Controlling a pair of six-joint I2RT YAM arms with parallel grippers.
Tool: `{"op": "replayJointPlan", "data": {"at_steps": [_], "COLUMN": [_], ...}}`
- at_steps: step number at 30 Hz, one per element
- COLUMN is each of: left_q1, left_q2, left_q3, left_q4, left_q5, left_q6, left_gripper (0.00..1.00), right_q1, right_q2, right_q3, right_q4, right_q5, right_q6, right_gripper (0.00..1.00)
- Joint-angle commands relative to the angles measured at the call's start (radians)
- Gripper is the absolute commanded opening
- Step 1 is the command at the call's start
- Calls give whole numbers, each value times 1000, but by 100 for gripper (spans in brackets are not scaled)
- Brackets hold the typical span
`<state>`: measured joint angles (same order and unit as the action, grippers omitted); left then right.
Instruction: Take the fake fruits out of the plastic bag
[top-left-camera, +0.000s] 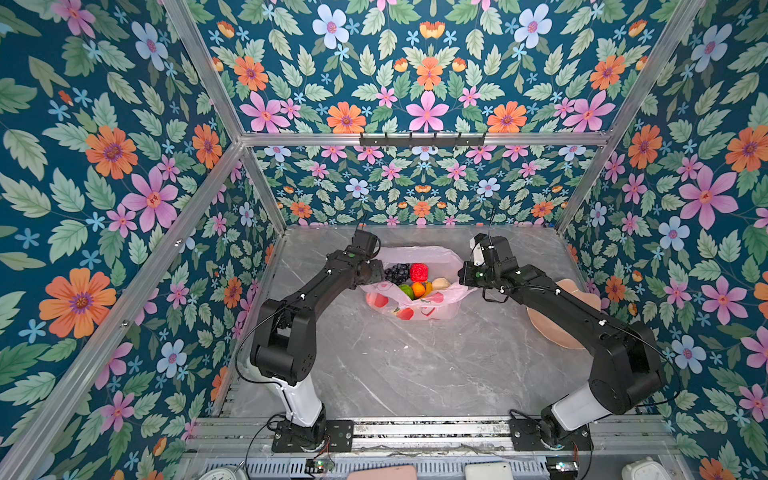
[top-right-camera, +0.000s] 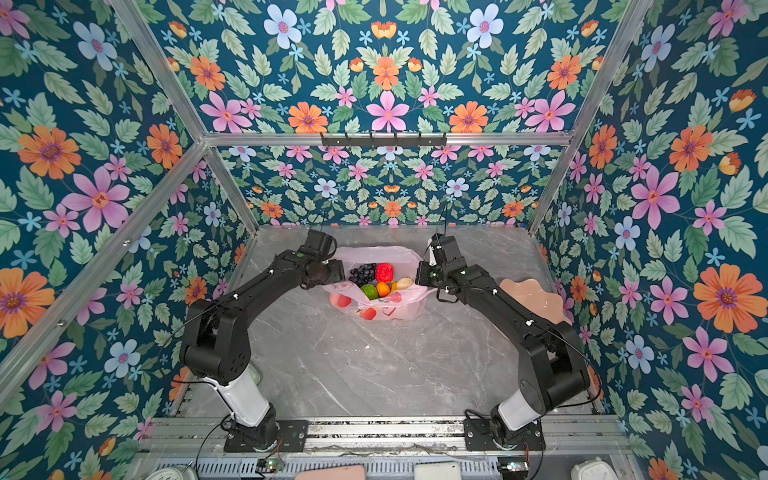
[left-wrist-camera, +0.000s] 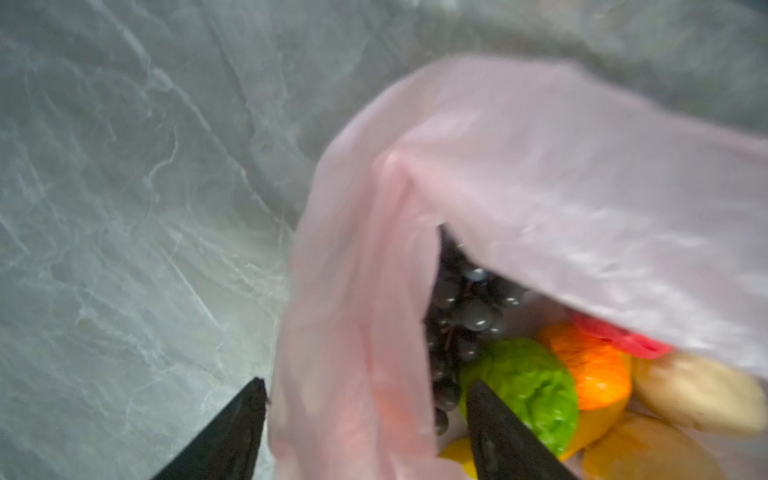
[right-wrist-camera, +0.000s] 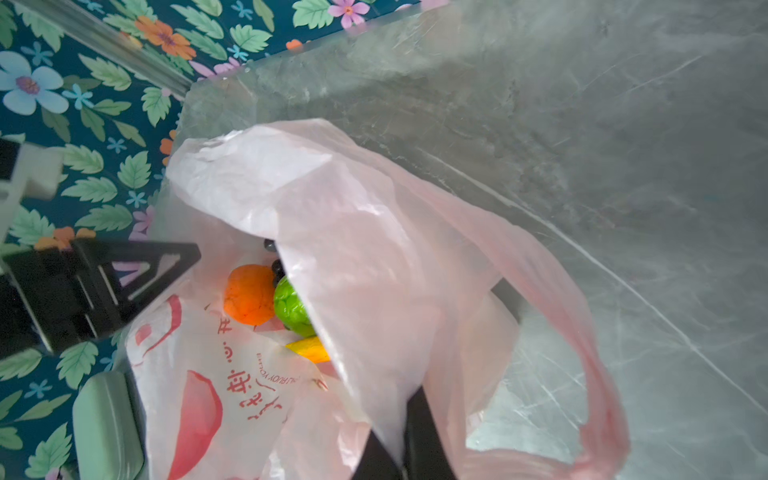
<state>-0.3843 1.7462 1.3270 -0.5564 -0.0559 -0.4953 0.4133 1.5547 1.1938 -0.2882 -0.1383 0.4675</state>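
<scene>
The pink plastic bag (top-left-camera: 419, 309) (top-right-camera: 392, 311) lies mouth-up at the back middle of the table. Inside it show dark grapes (top-left-camera: 397, 272) (left-wrist-camera: 469, 307), a bumpy red fruit (top-left-camera: 418, 272), a green fruit (top-right-camera: 369, 291) (left-wrist-camera: 528, 382), an orange (left-wrist-camera: 590, 365) (right-wrist-camera: 249, 295), a cream lump (top-left-camera: 441, 284) and a yellow banana tip (right-wrist-camera: 309, 349). My left gripper (left-wrist-camera: 365, 382) (top-left-camera: 374, 274) is open astride the bag's left rim, one finger outside and one inside by the green fruit. At the bag's right rim my right gripper (right-wrist-camera: 399, 432) (top-left-camera: 463, 276) is shut on the film.
A peach scalloped plate (top-left-camera: 552, 328) (top-right-camera: 536, 299) lies at the right, partly under my right arm. Bare grey marble table (top-left-camera: 415, 365) stretches in front of the bag. Floral walls close in on three sides, with small devices past the front rail.
</scene>
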Motion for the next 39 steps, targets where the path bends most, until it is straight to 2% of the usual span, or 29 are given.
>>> {"op": "replayJointPlan", "data": {"at_steps": [1, 3, 7, 8, 12, 13, 15, 17, 23, 25, 27, 30, 32, 34, 39], "left_q1": [5, 17, 70, 89, 198, 206, 204, 187, 63, 28, -4, -39, -55, -69, -105], "left_q2": [-31, -48, -111, -137, -279, -304, -331, -346, -358, -347, -339, -329, -325, -317, -305], "left_q3": [-73, -138, -298, -353, -594, -633, -667, -691, -687, -672, -658, -649, -647, -645, -639], "left_q4": [49, 119, 277, 317, 538, 566, 591, 620, 637, 628, 614, 603, 604, 603, 606], "left_q5": [17, 83, 150, 161, 247, 254, 275, 304, 258, 236, 202, 169, 154, 138, 109], "left_q6": [-29, -47, -83, -90, -107, -96, -65, -59, -26, -14, -4, 5, 6, 4, 1], "left_gripper": [72, 56, 7, 1, 0, 0, 0, 0, 0, 0, 0, 0, 0, 1, 7], "right_q1": [-1, -15, -120, -146, -256, -273, -276, -251, -182, -180, -179, -156, -116, -66, 53], "right_q2": [6, 19, 42, 52, 147, 180, 221, 250, 307, 302, 279, 223, 181, 157, 218], "right_q3": [6, 3, -57, -65, -83, -81, -61, -8, 137, 151, 159, 167, 168, 171, 227], "right_q4": [28, 45, 186, 217, 418, 498, 570, 562, 416, 338, 230, 63, -22, -91, -199], "right_q5": [-7, -29, -180, -211, -376, -428, -464, -462, -423, -383, -308, -142, -3, 105, 208], "right_q6": [13, 40, 150, 172, 302, 352, 397, 391, 323, 295, 247, 163, 109, 78, 76], "right_gripper": [0, 0, 0, 0, 0, 0, 0, 0, 0, 23, 52, 72, 82, 86, 89]}}
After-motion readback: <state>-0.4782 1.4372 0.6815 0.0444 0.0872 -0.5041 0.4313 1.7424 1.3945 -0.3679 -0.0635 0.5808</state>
